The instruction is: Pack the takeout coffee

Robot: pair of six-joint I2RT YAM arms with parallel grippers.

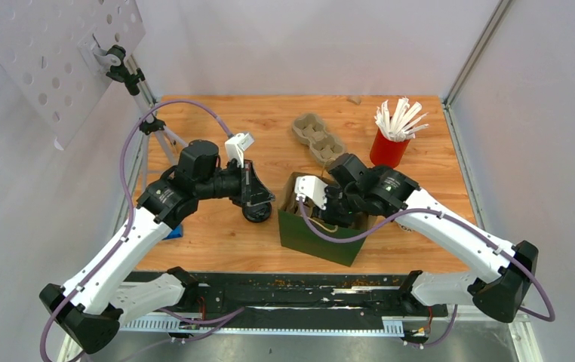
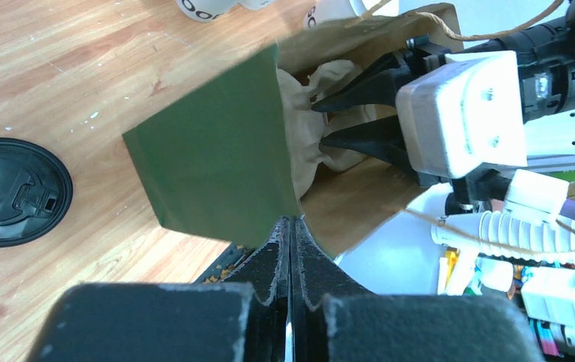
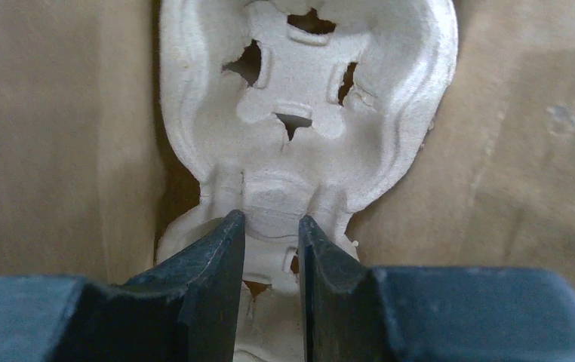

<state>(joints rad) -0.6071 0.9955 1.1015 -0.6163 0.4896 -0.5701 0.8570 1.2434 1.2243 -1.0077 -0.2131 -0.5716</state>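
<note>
Overhead: the right gripper point(image 1: 330, 207) reaches down inside the green bag point(image 1: 318, 234); part of a white cup shows under the right arm. Left wrist: the left gripper point(image 2: 292, 226) is shut on nothing near the bag's rim. Three white cups point(image 2: 203, 6) sit beyond the bag, a black lid point(image 2: 14, 192) beside it. Right wrist: jaws grasp the pulp carrier point(image 3: 299, 113) by its ridge, its long axis running away from them, deeper into the bag.

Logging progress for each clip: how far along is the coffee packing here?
Done: the green bag stands open. In hand: the left gripper is shut and empty beside the bag, while the right gripper holds a pulp carrier inside it. Left: the white cups sit outside the bag, and a black lid lies loose on the table.
</note>
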